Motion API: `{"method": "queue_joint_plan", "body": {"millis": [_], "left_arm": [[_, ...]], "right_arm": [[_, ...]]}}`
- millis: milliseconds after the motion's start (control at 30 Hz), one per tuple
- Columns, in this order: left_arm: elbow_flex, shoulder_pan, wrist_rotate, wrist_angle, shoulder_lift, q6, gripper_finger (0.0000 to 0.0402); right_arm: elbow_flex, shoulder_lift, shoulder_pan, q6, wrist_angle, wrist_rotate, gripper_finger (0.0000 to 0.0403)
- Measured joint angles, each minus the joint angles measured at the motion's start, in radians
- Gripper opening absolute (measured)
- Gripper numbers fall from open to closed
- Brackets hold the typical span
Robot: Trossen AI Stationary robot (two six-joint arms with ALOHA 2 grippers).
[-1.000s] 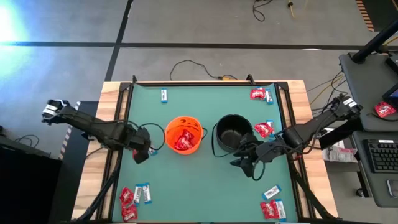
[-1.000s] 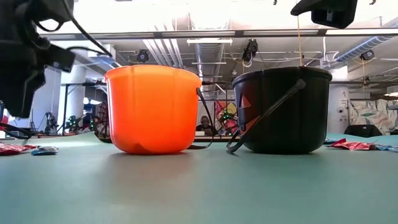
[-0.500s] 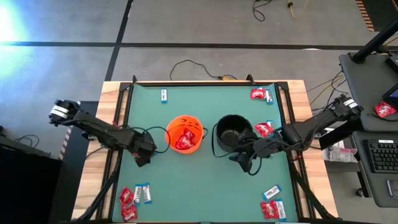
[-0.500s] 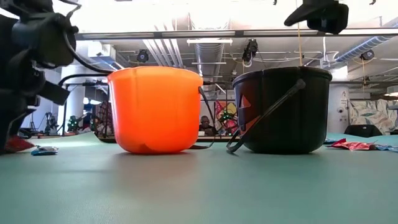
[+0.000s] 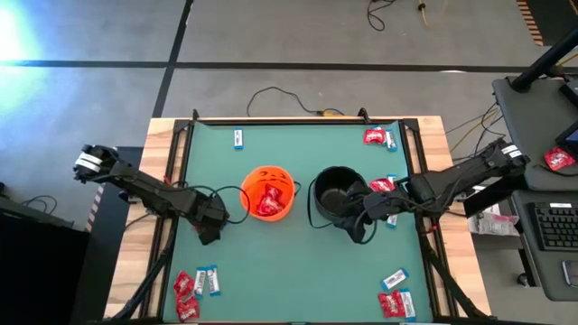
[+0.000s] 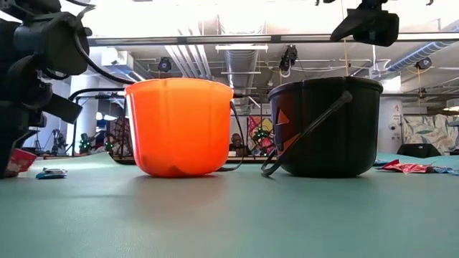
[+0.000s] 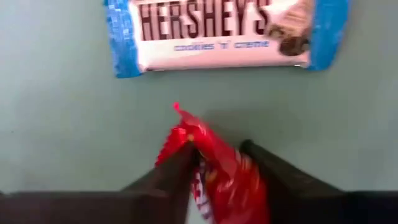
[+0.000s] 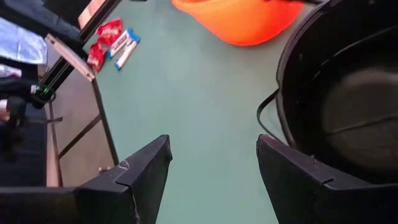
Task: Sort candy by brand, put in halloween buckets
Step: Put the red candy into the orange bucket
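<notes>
My left gripper (image 7: 217, 149) is down at the table left of the orange bucket (image 5: 266, 194) and is shut on a crinkly red candy packet (image 7: 219, 171). A white-and-blue bar (image 7: 224, 34) lies flat on the mat just beyond it. The orange bucket holds red packets (image 5: 265, 203). My right gripper (image 8: 211, 162) hovers open at the near rim of the black bucket (image 5: 339, 191), above it in the low view (image 6: 366, 25), with nothing between its fingers. My left gripper pinches the red packet between its two fingers (image 7: 186, 163), which come from above and point down. The packet is crumpled between them, and its free end (image 7: 180, 121) sticks out past the fingertips. In the low view the packet (image 6: 21, 159) stands up on edge at table level.
Loose candy lies in clusters at the near left (image 5: 194, 287), near right (image 5: 396, 298) and far right (image 5: 379, 137) corners. A single bar (image 5: 238, 137) lies at the far left and a red packet (image 5: 384, 187) right of the black bucket. The black bucket's handle (image 6: 305, 132) hangs down its front.
My left gripper has come down a little toward the near edge and shut on the red packet, which lay flat before and now stands crumpled between the fingers. My right gripper has moved toward the far edge, closer over the black bucket, staying open.
</notes>
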Motion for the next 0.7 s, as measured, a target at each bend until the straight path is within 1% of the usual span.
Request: {"method": "queue_joint_plan", "body": {"millis": [67, 100, 133, 200, 267, 333, 400, 467, 500, 567, 633, 700], "left_arm": [[0.0, 0.0, -0.002, -0.002, -0.002, 0.012, 0.0042], [0.003, 0.0, -0.009, -0.014, -0.005, 0.017, 0.0026], [0.012, 0.0, -0.023, -0.038, -0.007, 0.019, 0.0022], [0.038, 0.001, -0.034, -0.135, -0.018, 0.012, 0.0026], [0.093, 0.001, -0.031, -0.217, -0.045, -0.001, 0.0041], [0.16, 0.001, -0.028, -0.272, -0.068, -0.005, 0.0047], [0.245, 0.001, -0.028, -0.309, -0.093, -0.005, 0.0042], [0.343, 0.001, -0.049, -0.309, -0.109, 0.007, 0.0032], [0.391, 0.0, -0.067, -0.314, -0.115, 0.018, 0.0027], [0.489, 0.001, -0.135, -0.316, -0.13, 0.037, 0.0021], [0.578, 0.004, -0.212, -0.284, -0.138, 0.057, 0.002], [0.645, 0.013, -0.277, -0.218, -0.136, 0.081, 0.002]], "right_arm": [[0.0, -0.001, -0.001, -0.021, -0.002, -0.017, 0.0228], [0.0, -0.003, -0.001, -0.025, -0.006, -0.02, 0.0228], [0.0, -0.007, -0.001, -0.028, -0.014, -0.021, 0.0227], [0.0, -0.015, -0.001, -0.029, -0.029, -0.022, 0.0225], [0.0, -0.023, -0.001, -0.032, -0.044, -0.021, 0.0223], [0.0, -0.028, -0.001, -0.046, -0.058, -0.021, 0.022], [0.0, -0.04, -0.001, -0.059, -0.07, -0.02, 0.0219], [0.0, -0.049, -0.001, -0.073, -0.088, -0.018, 0.0219], [0.0, -0.052, -0.001, -0.077, -0.092, -0.018, 0.0219], [0.0, -0.055, 0.006, -0.086, -0.11, -0.017, 0.0219], [0.0, -0.057, 0.021, -0.104, -0.109, -0.016, 0.0219], [0.0, -0.058, 0.04, -0.125, -0.114, -0.027, 0.0219]]}}
